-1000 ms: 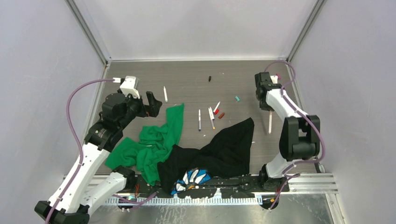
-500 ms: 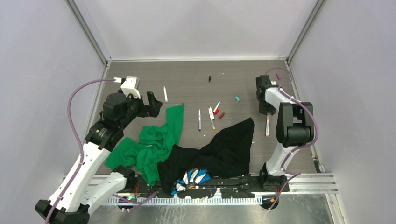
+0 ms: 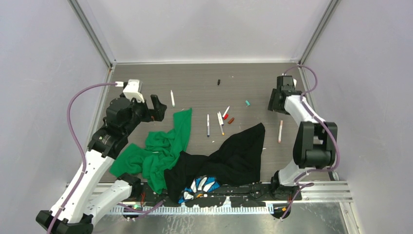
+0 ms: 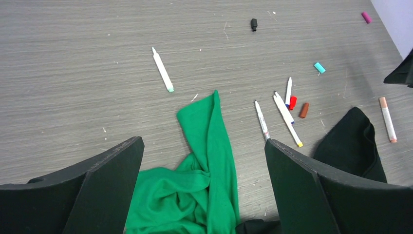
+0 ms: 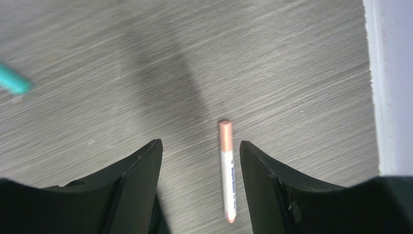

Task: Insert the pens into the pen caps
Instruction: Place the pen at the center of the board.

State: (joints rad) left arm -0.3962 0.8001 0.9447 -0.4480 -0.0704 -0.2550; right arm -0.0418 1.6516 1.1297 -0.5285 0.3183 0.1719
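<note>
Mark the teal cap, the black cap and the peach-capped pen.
teal cap (image 4: 319, 68): left wrist view, middle of its side.
black cap (image 4: 253, 24): left wrist view, middle of its body.
peach-capped pen (image 5: 227, 171): right wrist view, white barrel about halfway along.

Green cloth (image 3: 165, 146) and black cloth (image 3: 238, 151) block near half. Pens (image 3: 208, 125) cluster mid-table, caps (image 3: 231, 120) just beside. Table (image 3: 195, 78) beyond, around black cap (image 3: 219, 82), open for passage.

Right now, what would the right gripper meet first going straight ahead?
Probably the peach-capped pen lying on the table, in line between the right gripper's open jaws; depth is unclear.
</note>
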